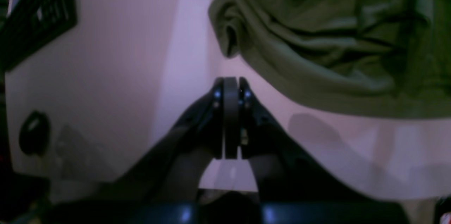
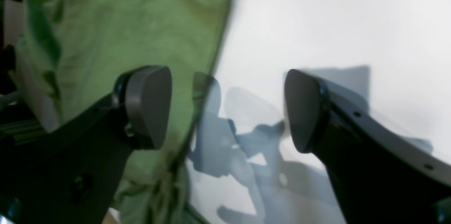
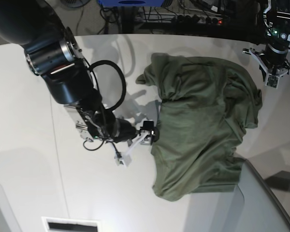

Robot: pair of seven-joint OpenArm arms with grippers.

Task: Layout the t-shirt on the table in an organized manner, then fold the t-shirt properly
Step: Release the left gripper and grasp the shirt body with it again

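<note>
White table (image 3: pixel 29 159) under overhead light, smooth, crossed by thin seam lines, curved far edge backed by dark floor and a tangle of cables. On it, toward the far right of the table, the t-shirt (image 3: pixel 200 125): olive green, rumpled, heaped in soft folds at its far end and lying flatter toward its near hem, one lobe of cloth poking out from its far-left corner. At the t-shirt's left edge, about midway along, the right gripper (image 3: pixel 141 140), jaws spread wide and holding nothing; in the right wrist view one grey pad (image 2: pixel 148 106) over the green cloth (image 2: pixel 134 23), the other pad over bare table (image 2: pixel 317 23), the shirt's edge running between them. Behind it, the bulky black right arm (image 3: pixel 63 67) with a looped cable, reaching in from the table's far-left side. Off the t-shirt's far-right corner, apart from the cloth, the left gripper (image 3: pixel 274 70), pads pressed flat together on nothing; in the left wrist view its closed tip (image 1: pixel 230 86) just short of the bunched fabric (image 1: pixel 317 41). Near the t-shirt's near-right corner, a grey-white angled panel (image 3: pixel 261 203), its edge touching or overlapping the hem, hard to tell which.
</note>
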